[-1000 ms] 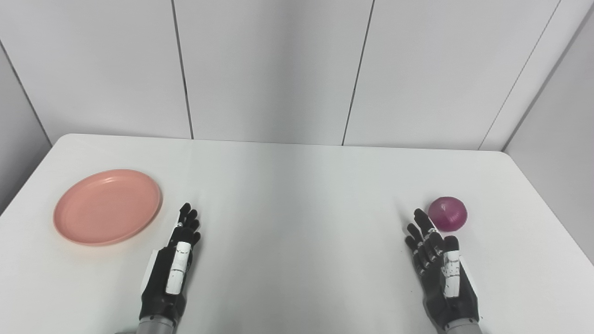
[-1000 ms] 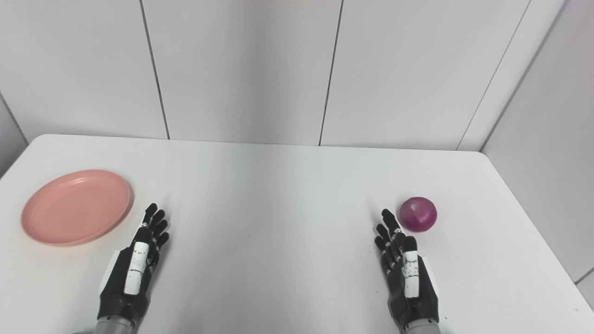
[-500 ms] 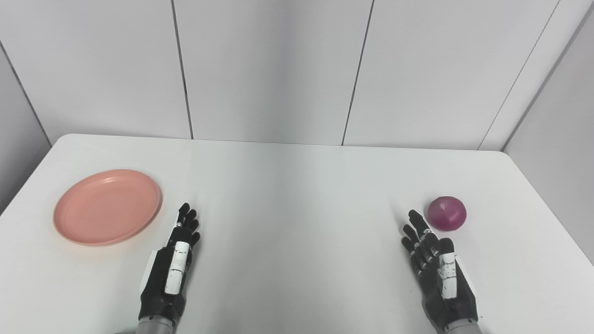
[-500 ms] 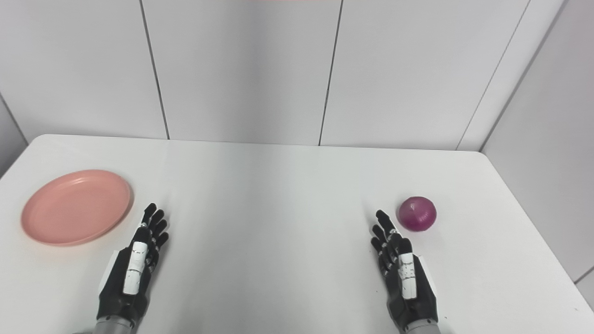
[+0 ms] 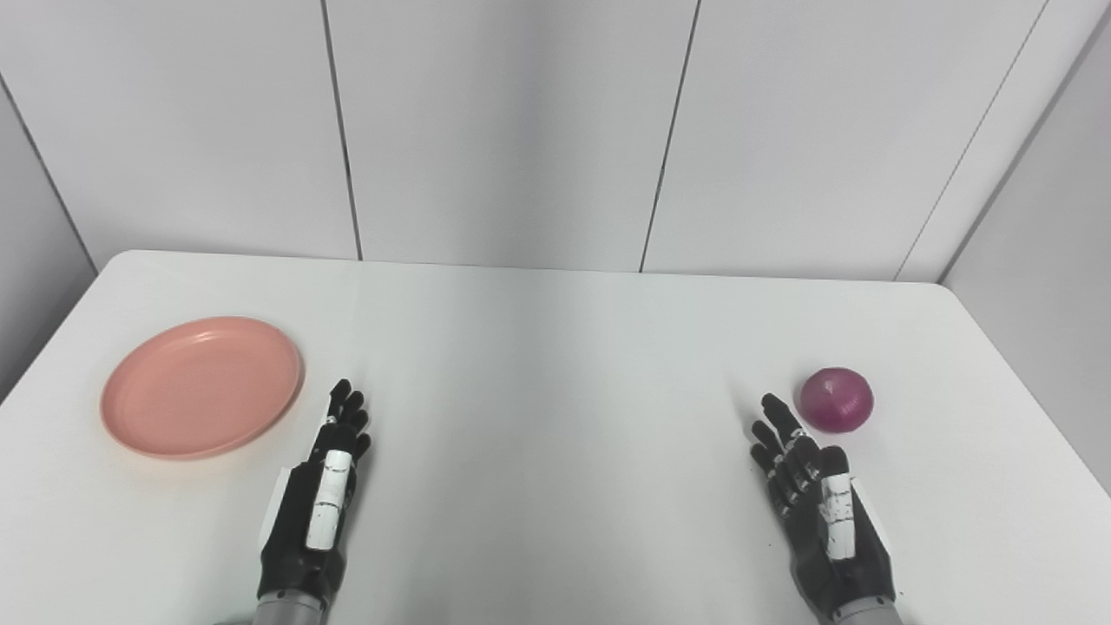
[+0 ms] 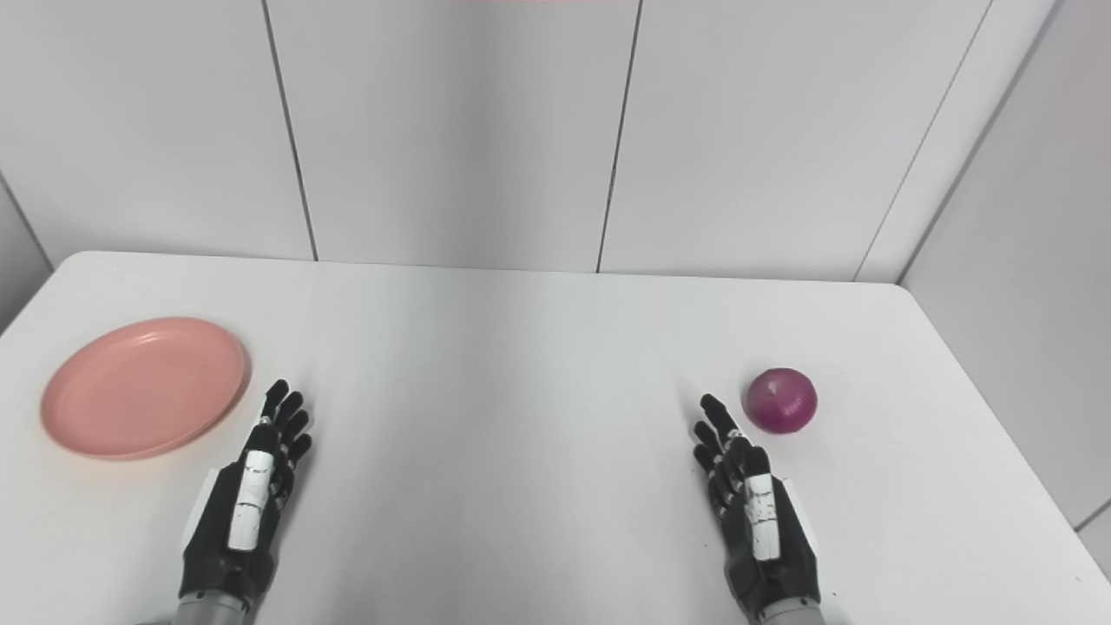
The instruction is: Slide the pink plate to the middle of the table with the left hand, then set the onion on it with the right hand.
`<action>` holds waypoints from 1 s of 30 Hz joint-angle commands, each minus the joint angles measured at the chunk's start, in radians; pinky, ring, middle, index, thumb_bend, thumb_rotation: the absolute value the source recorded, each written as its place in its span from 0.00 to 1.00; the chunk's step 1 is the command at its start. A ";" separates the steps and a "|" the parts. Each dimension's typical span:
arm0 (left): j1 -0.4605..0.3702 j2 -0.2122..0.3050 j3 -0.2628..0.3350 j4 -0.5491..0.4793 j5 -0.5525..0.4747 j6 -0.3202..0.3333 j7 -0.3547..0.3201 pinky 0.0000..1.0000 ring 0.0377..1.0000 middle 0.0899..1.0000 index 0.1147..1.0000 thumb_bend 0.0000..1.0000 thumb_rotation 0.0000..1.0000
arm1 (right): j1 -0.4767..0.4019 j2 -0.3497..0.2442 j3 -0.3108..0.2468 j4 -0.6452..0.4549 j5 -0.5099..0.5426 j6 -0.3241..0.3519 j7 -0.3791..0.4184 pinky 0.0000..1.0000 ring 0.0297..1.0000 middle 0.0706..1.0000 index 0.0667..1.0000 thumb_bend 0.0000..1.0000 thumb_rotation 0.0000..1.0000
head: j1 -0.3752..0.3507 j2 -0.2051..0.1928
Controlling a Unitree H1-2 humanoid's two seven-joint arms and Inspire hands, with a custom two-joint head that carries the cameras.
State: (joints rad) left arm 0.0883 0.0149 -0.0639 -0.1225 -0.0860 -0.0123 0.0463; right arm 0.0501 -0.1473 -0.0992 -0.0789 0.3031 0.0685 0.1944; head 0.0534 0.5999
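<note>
Plate (image 5: pixel 201 386) sits near the table's (image 5: pixel 555 347) left edge, well short of the middle, so the slide hasn't started. Onion (image 5: pixel 837 399) rests near the right edge, untouched. My left hand (image 5: pixel 318 508) lies flat just beside the plate's near-right rim, fingers straight and loosely apart, holding nothing. My right hand (image 5: pixel 820 512) is also flat and empty, fingers spread, fingertips just short of the onion. Over the last second the right hand has eased back from the onion a touch, and the left has barely shifted. I read that as the right standing down so the left can go first, onto the plate
</note>
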 commanded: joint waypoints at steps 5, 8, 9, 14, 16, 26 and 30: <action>0.066 -0.085 -0.026 0.044 0.027 -0.066 0.037 1.00 1.00 1.00 1.00 0.74 0.92 | 0.039 -0.021 -0.027 0.098 0.041 -0.010 0.041 1.00 0.99 1.00 0.93 0.89 0.96 | 0.080 -0.051; 0.065 -0.099 -0.035 0.070 0.042 -0.093 0.047 1.00 1.00 1.00 1.00 0.73 0.92 | 0.038 -0.033 -0.033 0.120 0.046 -0.024 0.058 1.00 1.00 1.00 0.96 0.85 0.98 | 0.114 -0.072; 0.063 -0.103 -0.038 0.082 0.050 -0.105 0.051 1.00 1.00 1.00 1.00 0.73 0.92 | 0.037 -0.038 -0.035 0.131 0.045 -0.030 0.063 1.00 1.00 1.00 0.96 0.85 0.98 | 0.132 -0.085; 0.054 -0.126 -0.045 0.126 0.073 -0.147 0.057 1.00 1.00 1.00 1.00 0.73 0.93 | 0.025 -0.052 -0.051 0.186 0.062 -0.062 0.095 1.00 1.00 1.00 0.98 0.83 1.00 | 0.181 -0.120; 0.050 -0.136 -0.046 0.142 0.086 -0.159 0.058 1.00 1.00 1.00 1.00 0.74 0.94 | 0.019 -0.058 -0.059 0.211 0.068 -0.073 0.108 1.00 1.00 1.00 0.98 0.83 1.00 | 0.209 -0.135; 0.045 -0.182 -0.043 0.167 0.136 -0.162 0.069 1.00 1.00 1.00 1.00 0.77 0.94 | 0.009 -0.078 -0.071 0.238 0.085 -0.066 0.131 1.00 1.00 1.00 1.00 0.75 1.00 | 0.288 -0.161; 0.044 -0.184 -0.040 0.175 0.135 -0.168 0.064 1.00 1.00 1.00 1.00 0.78 0.94 | 0.006 -0.076 -0.070 0.248 0.085 -0.075 0.138 1.00 1.00 1.00 1.00 0.75 1.00 | 0.287 -0.170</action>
State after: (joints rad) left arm 0.0802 -0.1657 -0.1039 -0.0327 0.0467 -0.1561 0.1080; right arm -0.0098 -0.2461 -0.1723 0.0680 0.3797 0.0132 0.3197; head 0.3406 0.4296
